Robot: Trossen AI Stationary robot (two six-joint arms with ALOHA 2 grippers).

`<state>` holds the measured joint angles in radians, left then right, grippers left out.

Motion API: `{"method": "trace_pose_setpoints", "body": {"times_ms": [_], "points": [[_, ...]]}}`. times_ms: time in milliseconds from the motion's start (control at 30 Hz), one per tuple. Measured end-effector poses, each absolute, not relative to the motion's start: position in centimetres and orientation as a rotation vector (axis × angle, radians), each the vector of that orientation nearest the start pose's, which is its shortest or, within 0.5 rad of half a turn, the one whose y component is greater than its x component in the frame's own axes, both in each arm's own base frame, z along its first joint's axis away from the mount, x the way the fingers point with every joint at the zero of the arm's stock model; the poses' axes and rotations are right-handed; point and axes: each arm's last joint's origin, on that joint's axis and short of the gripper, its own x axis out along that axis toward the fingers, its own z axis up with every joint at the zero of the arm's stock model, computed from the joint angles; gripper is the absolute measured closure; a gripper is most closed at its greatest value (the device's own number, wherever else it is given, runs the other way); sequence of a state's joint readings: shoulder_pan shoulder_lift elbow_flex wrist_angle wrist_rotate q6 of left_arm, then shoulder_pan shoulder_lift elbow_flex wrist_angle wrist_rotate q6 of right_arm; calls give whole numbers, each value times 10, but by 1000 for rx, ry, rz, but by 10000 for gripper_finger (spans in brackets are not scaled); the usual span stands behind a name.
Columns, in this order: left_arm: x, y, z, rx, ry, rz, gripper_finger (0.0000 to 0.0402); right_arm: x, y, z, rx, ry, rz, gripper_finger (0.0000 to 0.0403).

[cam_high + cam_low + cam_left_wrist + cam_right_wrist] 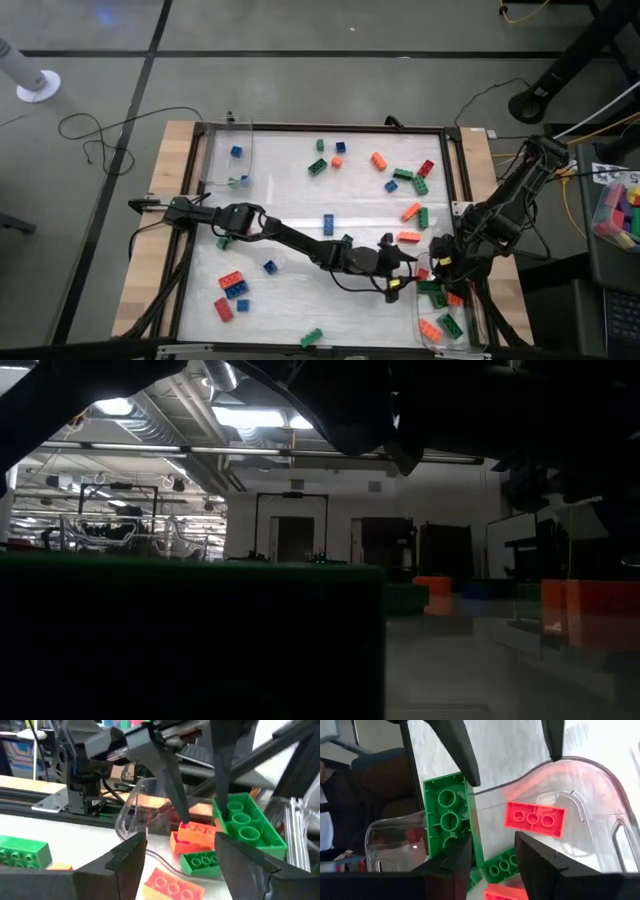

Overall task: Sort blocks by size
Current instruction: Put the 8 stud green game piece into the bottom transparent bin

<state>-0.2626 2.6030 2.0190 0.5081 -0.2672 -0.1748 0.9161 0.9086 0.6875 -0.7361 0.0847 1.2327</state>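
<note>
Holding red and green blocks (535, 819), clear bin (600, 785) sits under both open hands (492, 852).

The right hand (447, 268) seemingly blocks the clear bin (478, 335), crowded with blocks (449, 324).

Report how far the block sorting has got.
Done: the right-hand clear bin holds several long blocks, and the far left bin holds a small blue block. In hand: a long green block leans tilted at the right bin's rim, with the left gripper and right gripper both open close by. Left: many blocks, such as an orange one, lie loose on the table.
</note>
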Motion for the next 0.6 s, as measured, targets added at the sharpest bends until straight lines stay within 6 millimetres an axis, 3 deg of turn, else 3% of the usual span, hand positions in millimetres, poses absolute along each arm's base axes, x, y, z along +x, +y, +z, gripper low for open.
{"method": "trace_pose_setpoints", "body": {"times_ms": [167,600], "points": [[562,-142,157,-177,-18,6,178,104,130,236,612,1158,112,256],[559,-150,142,-89,123,-2,178,101,128,233,585,1192,88,256]]}}
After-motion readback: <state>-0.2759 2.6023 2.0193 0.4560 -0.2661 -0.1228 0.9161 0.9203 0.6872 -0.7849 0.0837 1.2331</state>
